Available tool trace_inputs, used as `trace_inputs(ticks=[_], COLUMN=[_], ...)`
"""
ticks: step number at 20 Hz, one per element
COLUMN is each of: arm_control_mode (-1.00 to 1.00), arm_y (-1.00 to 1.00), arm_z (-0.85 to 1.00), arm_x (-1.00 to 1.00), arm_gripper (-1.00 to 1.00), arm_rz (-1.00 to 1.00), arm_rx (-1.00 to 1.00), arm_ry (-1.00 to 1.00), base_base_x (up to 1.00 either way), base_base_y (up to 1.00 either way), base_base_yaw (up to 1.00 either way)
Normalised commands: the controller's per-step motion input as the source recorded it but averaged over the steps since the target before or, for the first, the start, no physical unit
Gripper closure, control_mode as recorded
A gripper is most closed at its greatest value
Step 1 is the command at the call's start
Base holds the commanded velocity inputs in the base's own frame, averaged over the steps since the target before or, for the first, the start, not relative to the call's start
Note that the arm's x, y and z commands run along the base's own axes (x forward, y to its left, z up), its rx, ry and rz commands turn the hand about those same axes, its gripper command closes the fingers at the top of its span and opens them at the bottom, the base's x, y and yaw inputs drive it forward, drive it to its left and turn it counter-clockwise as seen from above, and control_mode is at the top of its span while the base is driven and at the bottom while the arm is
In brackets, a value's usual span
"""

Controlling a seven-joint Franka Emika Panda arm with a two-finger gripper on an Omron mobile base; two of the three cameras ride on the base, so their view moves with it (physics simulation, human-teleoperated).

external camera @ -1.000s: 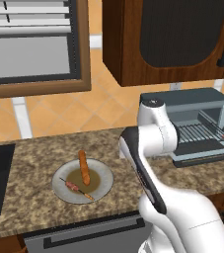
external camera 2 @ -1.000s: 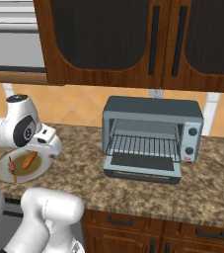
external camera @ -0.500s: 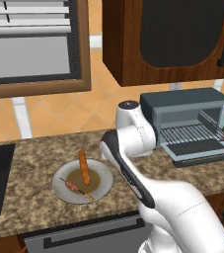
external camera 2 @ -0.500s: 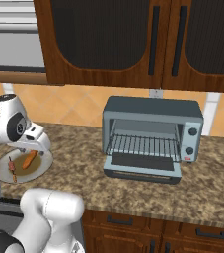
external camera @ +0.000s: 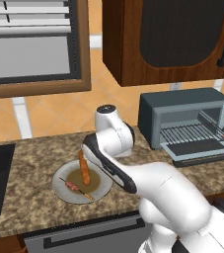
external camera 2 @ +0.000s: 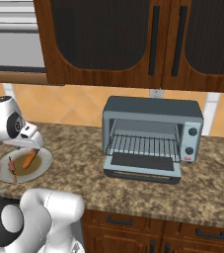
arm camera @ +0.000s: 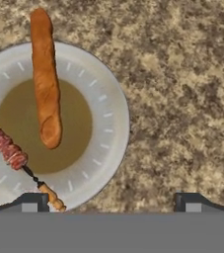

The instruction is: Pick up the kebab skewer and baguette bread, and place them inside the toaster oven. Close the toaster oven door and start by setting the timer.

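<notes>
Claw jaws were found spread wide and empty, the gripper poised above the plate on the counter, nothing yet gripped. On that plate lay the baguette bread and, just beside it, the kebab skewer; the toaster oven stood well apart with the toaster oven door dropped open. The first pickup was judged in hand, the next move requiring centring over one item, descent and closure.

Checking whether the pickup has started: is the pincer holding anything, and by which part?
Nothing is held. The pincer is open above the plate; the kebab skewer and baguette bread lie on it.
</notes>
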Motion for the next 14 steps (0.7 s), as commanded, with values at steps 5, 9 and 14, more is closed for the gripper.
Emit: trace_inputs(ticks=[5, 9, 14], arm_control_mode=[-1.00, -1.00, -1.00], arm_y=[0.25, 0.17, 0.11], arm_z=[-0.17, -0.33, -0.47], arm_x=[0.30, 0.15, 0.35], arm_gripper=[-1.00, -1.00, -1.00], arm_rz=[0.00, 0.00, 0.00], arm_rx=[0.00, 0.01, 0.00], arm_ry=[0.00, 0.00, 0.00], base_base_x=[0.00, 0.00, 0.00], base_base_y=[0.00, 0.00, 0.00], base_base_yaw=[0.00, 0.00, 0.00])
